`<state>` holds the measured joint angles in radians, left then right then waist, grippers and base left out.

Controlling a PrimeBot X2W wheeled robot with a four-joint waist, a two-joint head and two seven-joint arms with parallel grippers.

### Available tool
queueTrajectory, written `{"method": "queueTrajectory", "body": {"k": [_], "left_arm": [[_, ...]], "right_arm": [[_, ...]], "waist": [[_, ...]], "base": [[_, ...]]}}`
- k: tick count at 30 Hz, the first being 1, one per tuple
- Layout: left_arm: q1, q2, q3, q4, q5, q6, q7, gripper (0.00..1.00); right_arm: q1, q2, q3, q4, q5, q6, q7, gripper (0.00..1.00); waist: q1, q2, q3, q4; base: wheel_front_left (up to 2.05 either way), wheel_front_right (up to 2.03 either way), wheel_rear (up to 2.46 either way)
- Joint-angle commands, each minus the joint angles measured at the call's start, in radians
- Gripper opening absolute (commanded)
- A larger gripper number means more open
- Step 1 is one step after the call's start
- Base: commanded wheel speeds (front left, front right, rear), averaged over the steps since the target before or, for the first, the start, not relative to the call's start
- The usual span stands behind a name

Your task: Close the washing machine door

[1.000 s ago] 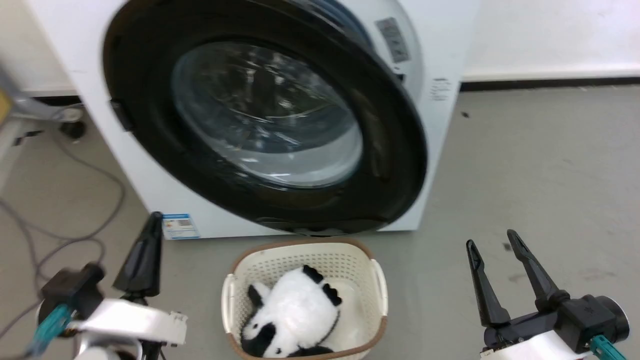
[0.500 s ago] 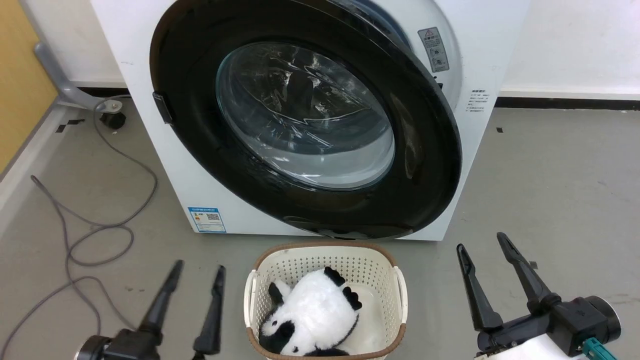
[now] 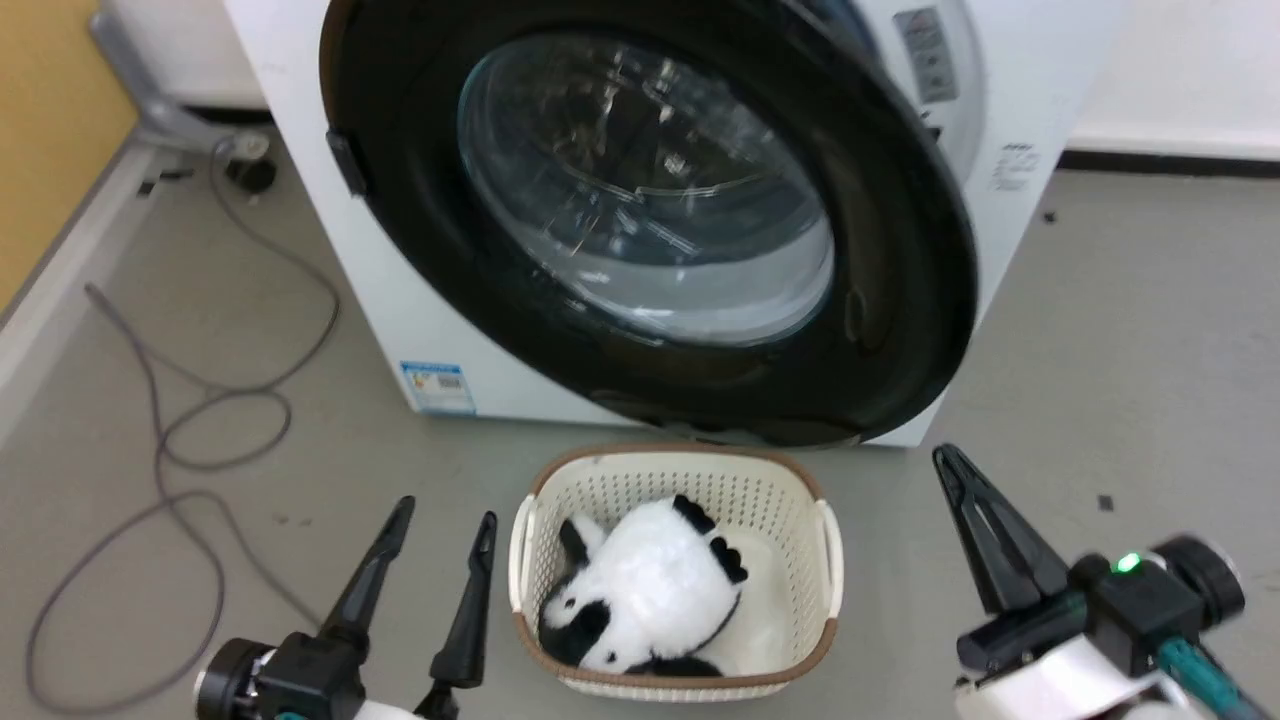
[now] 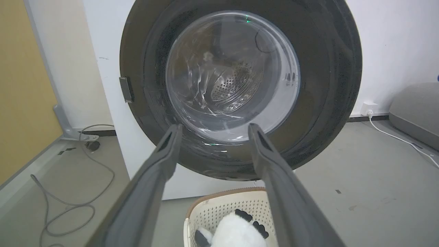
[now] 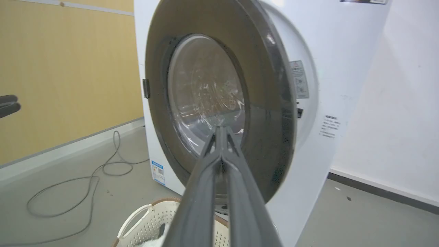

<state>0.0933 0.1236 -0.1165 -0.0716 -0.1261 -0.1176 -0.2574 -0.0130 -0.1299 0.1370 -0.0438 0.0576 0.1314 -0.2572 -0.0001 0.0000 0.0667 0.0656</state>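
The washing machine [image 3: 1010, 120] is a white front-loader. Its door [image 3: 420, 230], a big black-rimmed disc with a clear glass bowl, stands ajar, its right edge swung out from the white front. My left gripper [image 3: 447, 512] is open and empty at the lower left, over the floor and well short of the door. In the left wrist view its fingers [image 4: 215, 127] point at the door [image 4: 329, 68]. My right gripper [image 3: 947, 458] is shut on nothing at the lower right. In the right wrist view its tip [image 5: 219, 128] points at the door's glass [image 5: 205, 89].
A cream laundry basket [image 3: 680, 470] holding a black-and-white panda toy [image 3: 650, 590] sits on the floor just in front of the door, between my grippers. A grey cable [image 3: 200, 420] loops on the floor at the left, beside a yellow wall panel [image 3: 50, 120].
My right gripper has gone from open to shut. My left gripper has opened and dropped to the lower left. The head camera has shifted, so the whole picture moved.
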Motion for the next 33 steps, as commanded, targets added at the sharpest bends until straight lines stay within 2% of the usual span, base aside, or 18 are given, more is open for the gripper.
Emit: {"method": "queueTrajectory", "body": {"k": [1,8,18,26,33], "left_arm": [[-0.017,-0.011,-0.004,0.009,-0.006,-0.006,-0.004,1.0],[-0.074,-0.029,-0.022,0.016,-0.014,-0.011,-0.004,1.0],[-0.169,-0.045,-0.059,0.01,-0.019,-0.013,-0.004,1.0],[-0.204,-0.055,-0.077,0.007,-0.023,-0.013,-0.004,1.0],[-0.236,-0.061,-0.085,0.007,-0.025,-0.013,-0.004,1.0]], "right_arm": [[-0.036,-0.033,0.018,0.01,0.007,-0.001,-0.005,0.0],[-0.215,-0.174,0.107,0.11,0.058,-0.001,-0.003,0.0],[-0.498,-0.346,0.18,0.239,0.207,-0.001,0.049,0.0],[-0.678,-0.413,0.158,0.357,0.274,-0.001,0.098,0.0],[-0.823,-0.436,0.129,0.456,0.284,-0.001,0.127,0.0]], "waist": [[0.0001,0.0,0.032,0.022],[0.0001,0.0,0.123,0.065],[0.0001,0.0,0.255,0.134],[0.0001,0.0,0.319,0.167],[0.0001,0.0,0.36,0.188]], "base": [[0.0,0.0,0.0],[0.0,0.0,0.0],[0.0,0.0,0.0],[0.0,0.0,0.0],[0.0,0.0,0.0]]}}
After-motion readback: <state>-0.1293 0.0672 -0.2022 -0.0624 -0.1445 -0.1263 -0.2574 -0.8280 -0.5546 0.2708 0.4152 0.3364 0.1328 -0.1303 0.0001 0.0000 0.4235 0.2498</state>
